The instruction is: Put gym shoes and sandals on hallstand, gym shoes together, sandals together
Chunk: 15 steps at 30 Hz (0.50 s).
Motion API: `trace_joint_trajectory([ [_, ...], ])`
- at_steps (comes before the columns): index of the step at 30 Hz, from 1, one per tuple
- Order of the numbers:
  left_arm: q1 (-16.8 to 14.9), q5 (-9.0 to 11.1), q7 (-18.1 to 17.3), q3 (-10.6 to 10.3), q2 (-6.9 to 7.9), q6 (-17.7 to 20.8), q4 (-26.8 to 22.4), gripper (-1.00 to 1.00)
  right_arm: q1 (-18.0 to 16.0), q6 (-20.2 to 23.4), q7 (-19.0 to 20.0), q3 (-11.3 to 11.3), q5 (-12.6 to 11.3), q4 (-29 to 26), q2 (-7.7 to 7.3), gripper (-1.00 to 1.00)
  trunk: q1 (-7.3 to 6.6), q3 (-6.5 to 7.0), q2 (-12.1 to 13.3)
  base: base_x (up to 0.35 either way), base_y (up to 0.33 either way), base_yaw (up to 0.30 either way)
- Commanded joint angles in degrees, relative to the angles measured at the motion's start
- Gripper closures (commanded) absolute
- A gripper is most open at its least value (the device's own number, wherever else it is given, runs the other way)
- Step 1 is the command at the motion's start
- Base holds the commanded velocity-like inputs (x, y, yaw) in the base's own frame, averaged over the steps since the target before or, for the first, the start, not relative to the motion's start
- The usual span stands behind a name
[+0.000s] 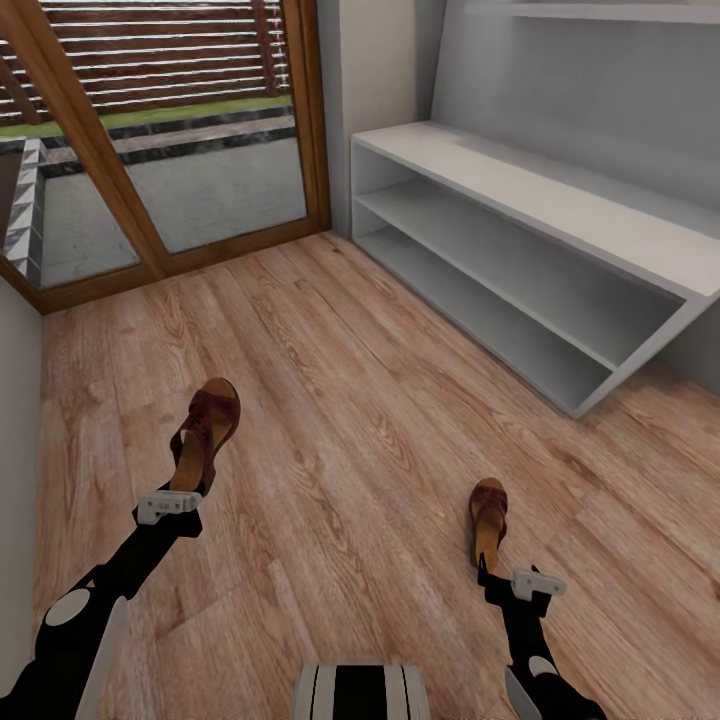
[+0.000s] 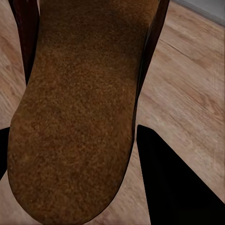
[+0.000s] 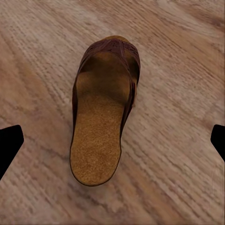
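Only the right-hand sandal remains on the floor (image 1: 330, 400); the rack (image 1: 560, 200) holds nothing. Left pincer (image 1: 170, 503) pinches one sandal (image 1: 205, 430); right pincer (image 1: 520, 580), spread, nears the other sandal (image 1: 488, 520).

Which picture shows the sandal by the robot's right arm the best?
The right wrist view: the right-hand sandal lies whole on the corridor floor, strap and tan footbed clear. The head view shows it small, just ahead of the right pincer. The left wrist view shows the other sandal.
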Motion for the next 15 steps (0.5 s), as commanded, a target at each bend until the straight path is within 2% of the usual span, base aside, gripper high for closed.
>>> trace_joint_trajectory([
  [1, 0.00, -0.18, -0.02, 0.00, 0.00, -0.08, 0.00, 1.00, 0.00, 0.00, 0.00, 0.00, 0.00, 0.00, 0.00, -1.00, 0.00, 0.00, 0.00, 0.000, 0.000, 0.000],
  [15, 0.00, -0.18, -0.14, -0.08, -0.09, -0.17, 0.00, 1.00, -0.89, 0.20, 0.00, 0.08, 0.15, 0.00, 0.08, -1.00, 0.00, 0.00, 0.00, 0.000, 0.000, 0.000],
])
